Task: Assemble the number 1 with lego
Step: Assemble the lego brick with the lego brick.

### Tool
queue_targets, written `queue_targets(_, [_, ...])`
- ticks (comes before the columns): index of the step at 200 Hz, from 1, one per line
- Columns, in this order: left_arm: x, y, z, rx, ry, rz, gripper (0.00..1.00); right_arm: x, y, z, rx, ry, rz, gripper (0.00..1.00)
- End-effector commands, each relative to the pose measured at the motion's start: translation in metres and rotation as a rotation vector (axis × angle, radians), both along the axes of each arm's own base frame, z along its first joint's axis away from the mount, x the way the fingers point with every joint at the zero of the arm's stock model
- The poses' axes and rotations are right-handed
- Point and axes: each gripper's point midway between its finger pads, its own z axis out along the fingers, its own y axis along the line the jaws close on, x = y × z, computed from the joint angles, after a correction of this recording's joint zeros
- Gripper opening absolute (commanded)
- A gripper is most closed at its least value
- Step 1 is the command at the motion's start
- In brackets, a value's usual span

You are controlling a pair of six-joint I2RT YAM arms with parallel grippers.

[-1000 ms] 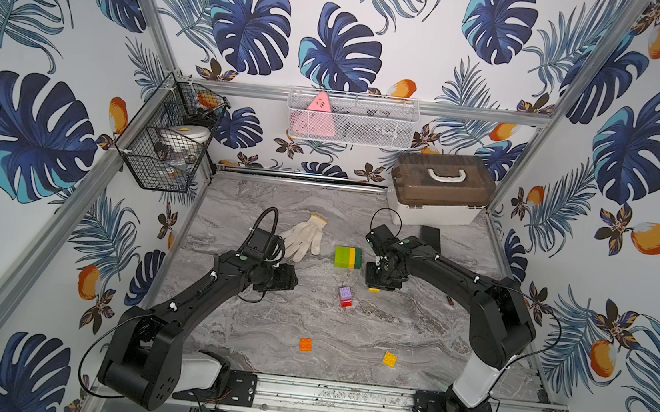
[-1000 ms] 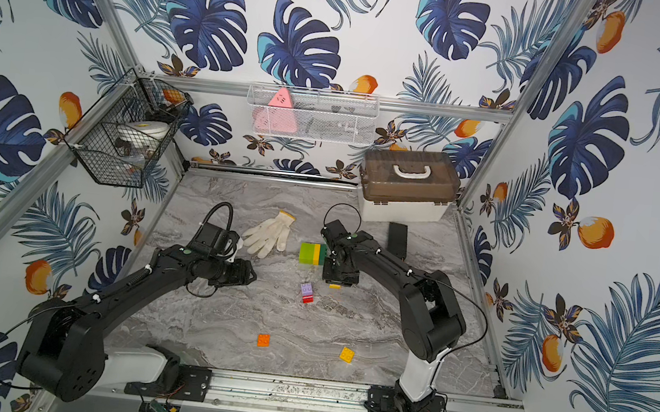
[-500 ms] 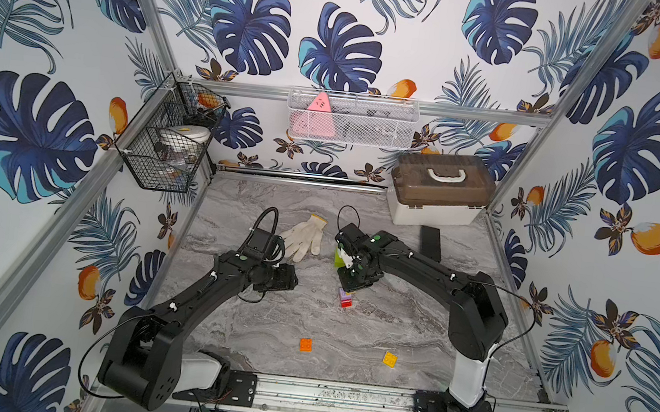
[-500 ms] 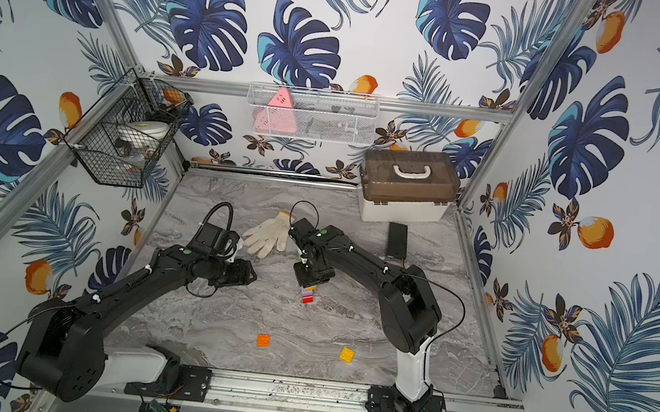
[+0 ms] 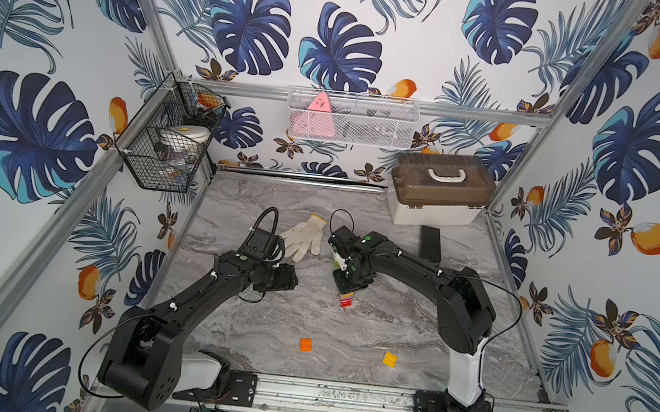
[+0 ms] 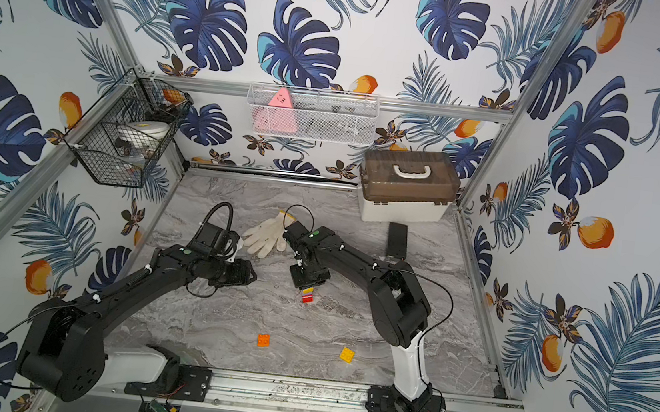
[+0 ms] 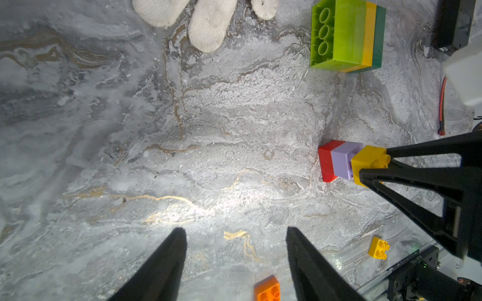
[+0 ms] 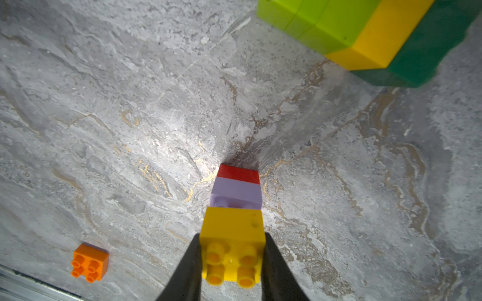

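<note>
Column half-built: right gripper pinches yellow top brick, left gripper gapes empty; orange brick, green block wait.

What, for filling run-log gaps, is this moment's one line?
right hand: shut on yellow brick at top of lilac-red column | left hand: open, empty | loose: orange brick, spare yellow brick

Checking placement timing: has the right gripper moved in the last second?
Yes. The right gripper, holding a yellow brick, swung to the robot's left, away from the toolbox, and now sits over the red-lilac stack.
</note>
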Motion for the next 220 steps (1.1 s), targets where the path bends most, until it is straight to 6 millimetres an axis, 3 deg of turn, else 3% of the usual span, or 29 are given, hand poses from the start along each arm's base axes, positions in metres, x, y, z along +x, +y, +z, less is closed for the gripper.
queue_targets(1, [0.002, -0.001, 0.001, -0.003, -0.011, -0.011, 0.67, -0.002, -0.003, -0.004, -0.011, 0.009, -0.018, 0.21])
queue_targets(55, [0.002, -0.001, 0.002, -0.004, -0.015, -0.011, 0.67, 0.002, 0.001, 0.001, -0.004, 0.007, -0.043, 0.21])
queue_targets(59, [0.002, -0.001, 0.002, -0.002, -0.014, -0.010, 0.67, 0.001, 0.001, -0.008, -0.023, 0.025, -0.044, 0.21])
queue_targets(96, [0.002, -0.001, 0.003, -0.003, -0.017, -0.010, 0.67, 0.003, -0.002, -0.011, -0.059, 0.046, -0.050, 0.21])
queue_targets(159, [0.002, -0.001, 0.004, -0.005, -0.020, -0.010, 0.67, 0.009, 0.001, 0.007, -0.044, 0.026, -0.071, 0.22])
queue_targets(220, [0.002, -0.002, 0.003, -0.007, -0.017, -0.012, 0.67, 0.012, 0.000, -0.002, -0.059, 0.049, -0.079, 0.22])
